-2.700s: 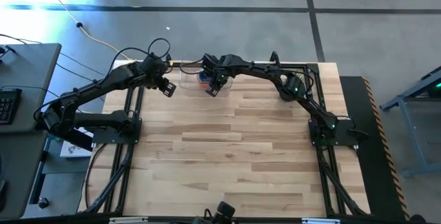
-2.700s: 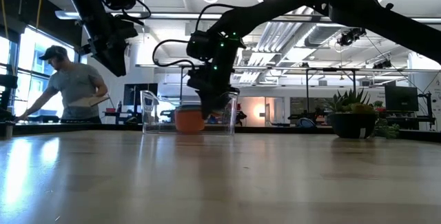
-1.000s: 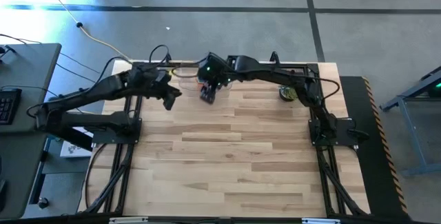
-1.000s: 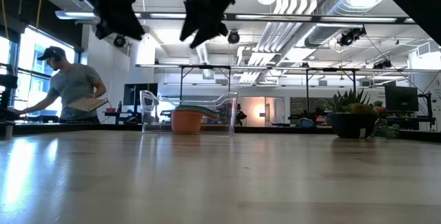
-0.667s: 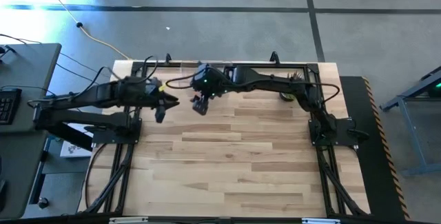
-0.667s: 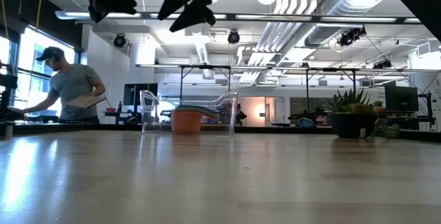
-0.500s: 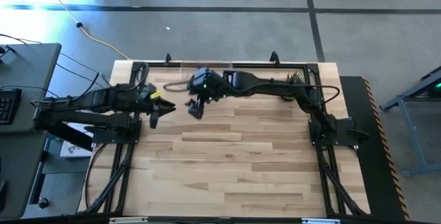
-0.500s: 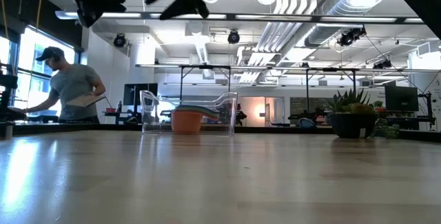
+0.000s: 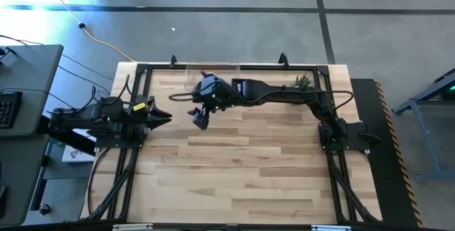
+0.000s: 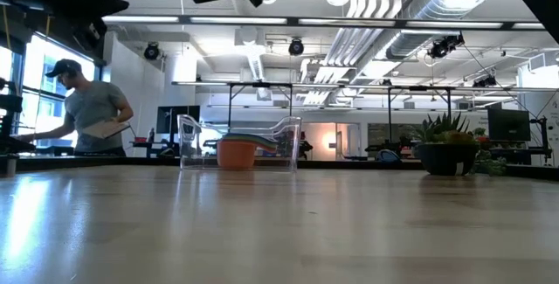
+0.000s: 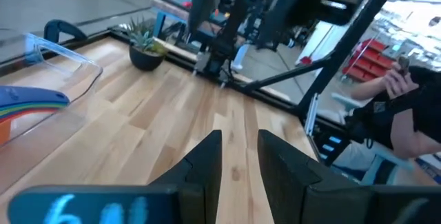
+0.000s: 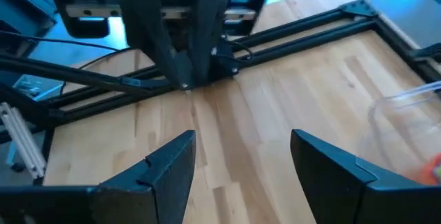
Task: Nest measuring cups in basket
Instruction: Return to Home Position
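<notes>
Measuring cups (image 10: 236, 153): nested in basket (image 10: 190, 144), centre-left of the low view.
My left gripper (image 9: 165, 117): narrowly parted, empty.
My right gripper (image 9: 200, 122): wide apart, empty.

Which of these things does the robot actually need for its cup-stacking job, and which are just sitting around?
Part of the job: the nested measuring cups, sitting inside the clear basket; the left gripper and right gripper, both empty and raised above the table.

Just around: the potted plant; a person in the room behind.
</notes>
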